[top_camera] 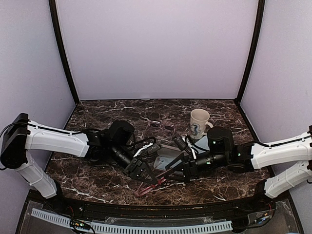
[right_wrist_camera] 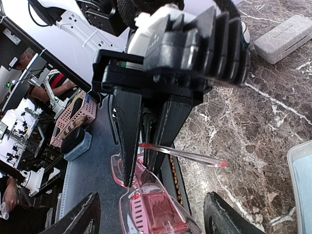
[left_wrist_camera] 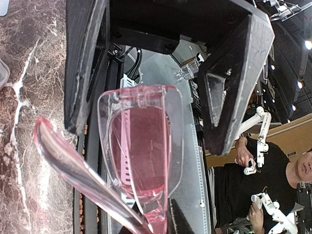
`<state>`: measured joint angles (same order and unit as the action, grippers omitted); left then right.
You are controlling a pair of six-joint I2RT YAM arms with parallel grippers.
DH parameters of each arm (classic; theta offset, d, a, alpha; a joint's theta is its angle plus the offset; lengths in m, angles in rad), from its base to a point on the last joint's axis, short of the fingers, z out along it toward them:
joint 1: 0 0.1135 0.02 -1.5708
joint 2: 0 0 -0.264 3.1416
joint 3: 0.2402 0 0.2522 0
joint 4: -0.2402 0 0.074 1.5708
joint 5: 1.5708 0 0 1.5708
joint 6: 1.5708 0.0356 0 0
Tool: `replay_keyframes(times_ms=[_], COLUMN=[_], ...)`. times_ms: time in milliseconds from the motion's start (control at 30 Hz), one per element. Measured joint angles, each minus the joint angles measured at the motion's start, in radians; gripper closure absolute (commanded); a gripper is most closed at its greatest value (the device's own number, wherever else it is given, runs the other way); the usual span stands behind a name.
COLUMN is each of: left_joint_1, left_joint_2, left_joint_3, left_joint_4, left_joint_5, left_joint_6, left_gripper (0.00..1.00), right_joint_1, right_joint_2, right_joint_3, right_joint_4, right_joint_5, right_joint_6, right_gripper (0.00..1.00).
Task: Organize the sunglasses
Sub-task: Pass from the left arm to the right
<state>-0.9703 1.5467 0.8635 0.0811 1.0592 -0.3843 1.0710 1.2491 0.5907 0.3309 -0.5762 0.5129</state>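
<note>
1. Right-hand fingers (right_wrist_camera: 82, 217) sit nearest, in the bottom corners of the right wrist view. They stand well apart and nothing is clamped between them.
2. My right hand (right_wrist_camera: 152, 197) points straight at the red glasses (right_wrist_camera: 151, 209), whose lens lies in the gap between those fingers. I cannot tell whether either finger touches the frame.
3. My left hand (right_wrist_camera: 140, 175) is closed on the red glasses, pinching the upper rim of the frame from above. In the left wrist view the lens hangs just beyond its fingertips.
4. The frame front runs roughly along the right hand's line of approach. One temple (right_wrist_camera: 185, 155) is unfolded and sticks out sideways over the worktop (right_wrist_camera: 253, 112).
5. The top view shows the red glasses held off the worktop at its near edge, midway between the two arms. The left hand carries them, and the right hand is the nearer free hand.
6. Both forearms reach in low and nearly level, meeting at the centre. The left hand tilts down toward the near edge, and the right hand faces it.
7. What appear to be the dark glasses (top_camera: 157, 123) lie farther back, beside the mug (top_camera: 199, 123).
8. Judgement: the coming move turns on the open temple. My right hand should take it or fold it while my left holds the frame steady.
</note>
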Motion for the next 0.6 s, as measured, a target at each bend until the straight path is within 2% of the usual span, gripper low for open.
replay_keyframes(times_ms=[600], left_joint_1=[0.000], left_joint_2=[0.011], left_joint_3=[0.000], left_joint_4=[0.010], left_joint_5=[0.007], left_joint_6=[0.003], left_gripper=[1.00], right_joint_1=[-0.017], right_joint_2=[0.005], right_joint_3=[-0.006], right_joint_4=[0.020], right_joint_5=[-0.007], right_joint_6=[0.012], right_gripper=[0.27])
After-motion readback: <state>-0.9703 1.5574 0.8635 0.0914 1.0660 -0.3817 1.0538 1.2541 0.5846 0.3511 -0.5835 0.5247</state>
